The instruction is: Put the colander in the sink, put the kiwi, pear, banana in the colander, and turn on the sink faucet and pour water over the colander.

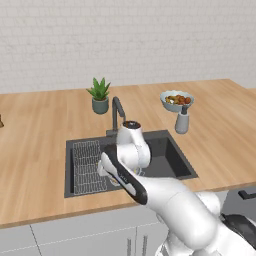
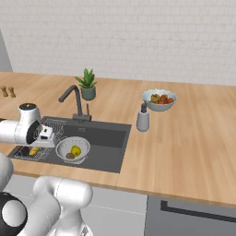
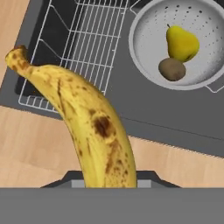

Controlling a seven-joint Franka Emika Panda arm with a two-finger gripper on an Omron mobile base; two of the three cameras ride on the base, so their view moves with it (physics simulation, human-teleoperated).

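The banana (image 3: 87, 127) is held tight by the fingers (image 3: 105, 181), its long side pointing to the upper left of the hand view, while the colander (image 3: 179, 43) sits in the sink (image 3: 144, 113) at the upper right.

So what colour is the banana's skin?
Yellow with brown spots and a dark tip, clearest in the hand view: banana.

Spotted banana (image 3: 92, 127) gripped, pear (image 3: 181, 43), kiwi (image 3: 171, 69) in colander (image 3: 148, 48)
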